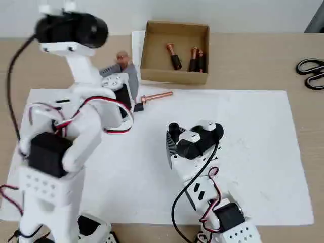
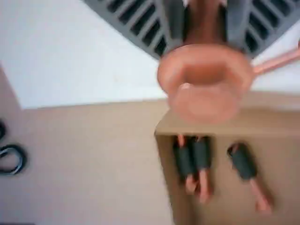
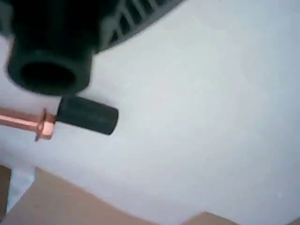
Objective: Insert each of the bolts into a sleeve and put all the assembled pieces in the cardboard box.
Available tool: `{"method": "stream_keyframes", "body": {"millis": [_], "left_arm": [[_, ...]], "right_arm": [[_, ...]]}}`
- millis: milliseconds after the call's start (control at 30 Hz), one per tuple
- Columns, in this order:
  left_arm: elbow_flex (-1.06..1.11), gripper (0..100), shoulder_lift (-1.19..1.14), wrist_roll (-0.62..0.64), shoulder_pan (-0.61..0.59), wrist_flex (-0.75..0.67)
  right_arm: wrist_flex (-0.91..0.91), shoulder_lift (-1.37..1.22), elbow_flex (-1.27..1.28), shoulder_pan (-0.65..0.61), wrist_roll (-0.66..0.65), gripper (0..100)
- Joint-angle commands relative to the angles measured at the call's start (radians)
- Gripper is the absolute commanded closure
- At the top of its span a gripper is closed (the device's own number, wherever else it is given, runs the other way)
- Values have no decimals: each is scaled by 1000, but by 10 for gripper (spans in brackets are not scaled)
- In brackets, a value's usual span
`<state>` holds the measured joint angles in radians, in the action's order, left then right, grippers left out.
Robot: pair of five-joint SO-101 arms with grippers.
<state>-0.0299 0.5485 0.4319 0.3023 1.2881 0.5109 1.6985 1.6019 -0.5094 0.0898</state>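
My left gripper (image 1: 121,65) is shut on a copper bolt (image 2: 204,82), head end toward the wrist camera, just left of the cardboard box (image 1: 147,50). The box (image 2: 164,178) holds three assembled pieces (image 1: 195,59), copper bolts in black sleeves (image 2: 192,159). Near the middle of the paper my right gripper (image 1: 173,132) is shut on a black sleeve (image 3: 49,70). A loose copper bolt (image 1: 158,95) and a second black sleeve (image 1: 137,107) lie end to end on the paper below the box; the right wrist view shows this bolt (image 3: 23,122) and this sleeve (image 3: 89,115) too.
A white paper sheet (image 1: 243,152) covers most of the wooden table. Black-handled scissors (image 1: 311,73) lie at the far right edge, off the paper. Both arm bases stand along the front edge.
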Motion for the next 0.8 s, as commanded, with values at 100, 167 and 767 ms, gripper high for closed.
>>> {"method": "stream_keyframes", "body": {"millis": [100, 167, 767], "left_arm": [[367, 994, 25, 28, 34, -402], [426, 994, 25, 28, 55, -470], [458, 994, 25, 28, 209, -439]], "right_arm": [[-28, 19, -5, -4, 11, 995], [-18, 19, -5, -4, 12, 995], [-7, 19, -5, -4, 72, 995]]}}
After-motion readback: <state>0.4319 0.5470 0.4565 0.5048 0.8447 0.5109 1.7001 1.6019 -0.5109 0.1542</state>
